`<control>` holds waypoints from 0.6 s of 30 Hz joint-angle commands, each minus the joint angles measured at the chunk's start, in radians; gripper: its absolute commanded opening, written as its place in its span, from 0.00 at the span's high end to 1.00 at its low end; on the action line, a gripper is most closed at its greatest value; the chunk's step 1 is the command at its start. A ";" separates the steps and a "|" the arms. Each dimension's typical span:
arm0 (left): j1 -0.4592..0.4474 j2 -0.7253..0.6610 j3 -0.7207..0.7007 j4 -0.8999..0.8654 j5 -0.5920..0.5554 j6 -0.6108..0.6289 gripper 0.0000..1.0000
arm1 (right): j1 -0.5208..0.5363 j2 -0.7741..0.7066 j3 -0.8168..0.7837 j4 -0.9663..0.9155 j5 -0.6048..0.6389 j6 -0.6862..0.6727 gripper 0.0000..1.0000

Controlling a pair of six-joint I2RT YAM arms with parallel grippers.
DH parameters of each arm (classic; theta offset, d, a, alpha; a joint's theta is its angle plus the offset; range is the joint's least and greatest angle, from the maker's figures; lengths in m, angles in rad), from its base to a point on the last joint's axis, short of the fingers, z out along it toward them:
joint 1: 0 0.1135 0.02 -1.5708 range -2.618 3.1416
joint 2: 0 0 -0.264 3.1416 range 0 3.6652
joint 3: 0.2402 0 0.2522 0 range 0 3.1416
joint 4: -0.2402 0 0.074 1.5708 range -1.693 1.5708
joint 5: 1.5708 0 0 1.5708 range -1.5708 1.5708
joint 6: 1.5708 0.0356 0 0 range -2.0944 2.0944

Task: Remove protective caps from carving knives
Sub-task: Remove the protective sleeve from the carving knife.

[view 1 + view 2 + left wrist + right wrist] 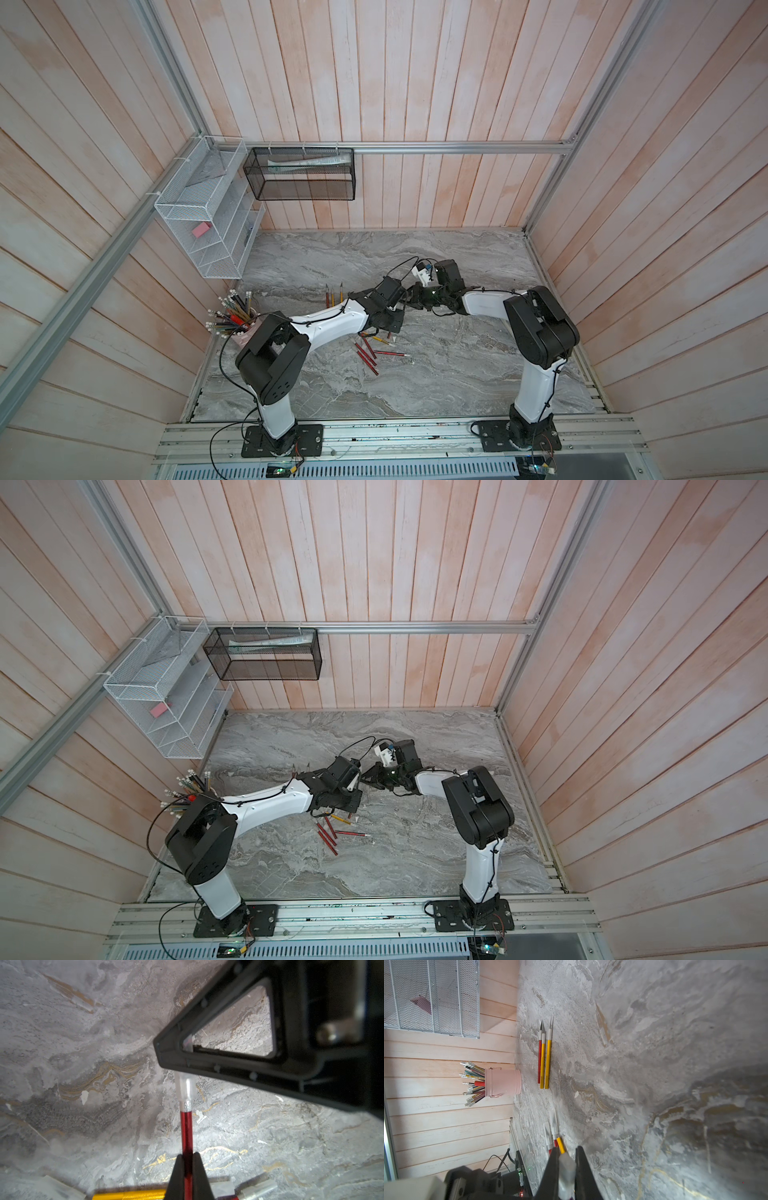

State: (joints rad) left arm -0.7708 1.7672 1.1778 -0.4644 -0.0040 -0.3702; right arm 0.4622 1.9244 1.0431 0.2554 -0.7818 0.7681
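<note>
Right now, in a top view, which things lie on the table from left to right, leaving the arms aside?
Pink pencil cup → row of three bare-bladed carving knives → loose pile of carving knives.

place: robot lab cell | cues: aluminium frame (457, 147), plank walls (415, 75), marble tabletop (436, 374), arms (328, 324) bolted to rail (395, 434)

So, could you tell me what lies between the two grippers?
In the left wrist view, the red knife bridges them: bare handle, silver collar, then the translucent cap.
</note>
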 commanded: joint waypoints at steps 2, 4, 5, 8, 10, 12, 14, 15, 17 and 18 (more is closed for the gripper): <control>-0.005 -0.027 0.010 0.001 0.001 0.007 1.00 | 0.001 0.010 -0.016 0.026 -0.007 0.010 0.98; -0.004 -0.030 0.006 0.004 0.004 0.005 1.00 | -0.007 0.011 -0.025 0.054 -0.016 0.030 1.00; -0.004 -0.032 0.003 0.006 0.004 0.004 1.00 | -0.011 0.012 -0.028 0.068 -0.023 0.038 1.00; -0.004 -0.033 -0.007 0.013 0.011 -0.002 1.00 | -0.032 0.020 -0.025 0.088 -0.047 0.049 1.00; -0.004 -0.027 -0.012 0.017 0.022 -0.005 1.00 | -0.048 0.022 -0.014 0.079 -0.048 0.042 1.00; -0.004 -0.016 -0.015 0.018 0.029 -0.009 1.00 | -0.066 0.024 0.003 0.054 -0.048 0.028 1.00; -0.004 -0.008 -0.017 0.019 0.033 -0.012 1.00 | -0.080 0.025 0.030 0.019 -0.046 0.007 1.00; -0.004 -0.006 -0.020 0.020 0.036 -0.013 1.00 | -0.088 0.025 0.048 -0.002 -0.043 -0.005 1.00; -0.004 -0.005 -0.024 0.023 0.039 -0.015 1.00 | -0.100 0.026 0.075 -0.039 -0.032 -0.024 1.00; -0.004 -0.003 -0.027 0.026 0.041 -0.016 1.00 | -0.107 0.027 0.090 -0.055 -0.028 -0.033 1.00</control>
State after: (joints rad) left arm -0.7738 1.7668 1.1740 -0.4484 0.0257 -0.3714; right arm 0.3698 1.9331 1.0828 0.2535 -0.8127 0.7799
